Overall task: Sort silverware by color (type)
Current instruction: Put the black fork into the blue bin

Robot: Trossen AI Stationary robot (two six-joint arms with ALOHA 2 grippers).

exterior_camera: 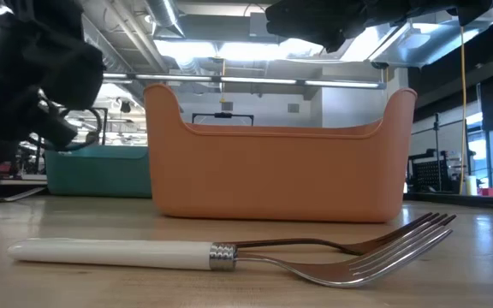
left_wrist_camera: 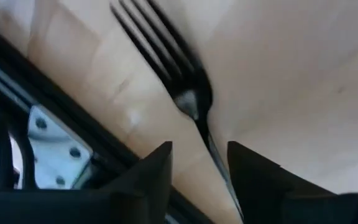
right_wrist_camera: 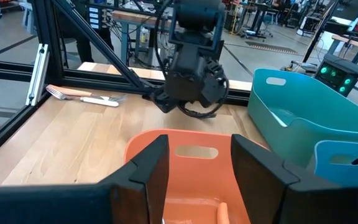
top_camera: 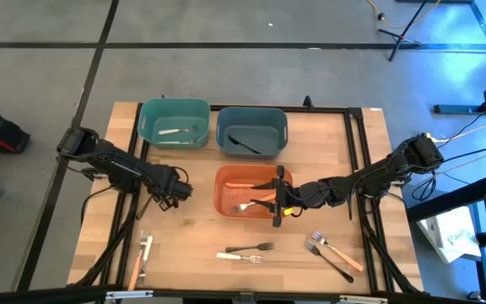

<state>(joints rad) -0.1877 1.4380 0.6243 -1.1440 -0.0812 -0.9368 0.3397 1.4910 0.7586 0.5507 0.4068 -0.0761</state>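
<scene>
My left gripper (top_camera: 174, 194) is low over the table, left of the orange bin (top_camera: 226, 203). It is open. In the left wrist view (left_wrist_camera: 199, 165) its fingers stand on either side of a black fork (left_wrist_camera: 191, 93), at the neck just behind the tines. My right gripper (top_camera: 278, 203) is open above the orange bin's right end (right_wrist_camera: 185, 152); nothing is between its fingers (right_wrist_camera: 199, 168). Orange-handled forks (top_camera: 247, 205) lie in the orange bin. A white utensil (top_camera: 175, 131) lies in the teal bin (top_camera: 146, 127), and a black one (top_camera: 245, 143) in the blue-grey bin (top_camera: 226, 127). My left gripper has the black fork's thin neck (left_wrist_camera: 207, 134) running between its two fingers, and the fork points forward along them. The neck passes close to one finger (left_wrist_camera: 247, 168). Whether either finger touches it, I cannot tell.
More silverware lies flat near the table's near edge: a dark fork (top_camera: 250, 247) and a white-handled fork (top_camera: 240, 257) in the middle, an orange-handled fork (top_camera: 337, 250) and a black one (top_camera: 327, 260) to the right, and a white and an orange utensil (top_camera: 142, 253) to the left. A black frame borders the table.
</scene>
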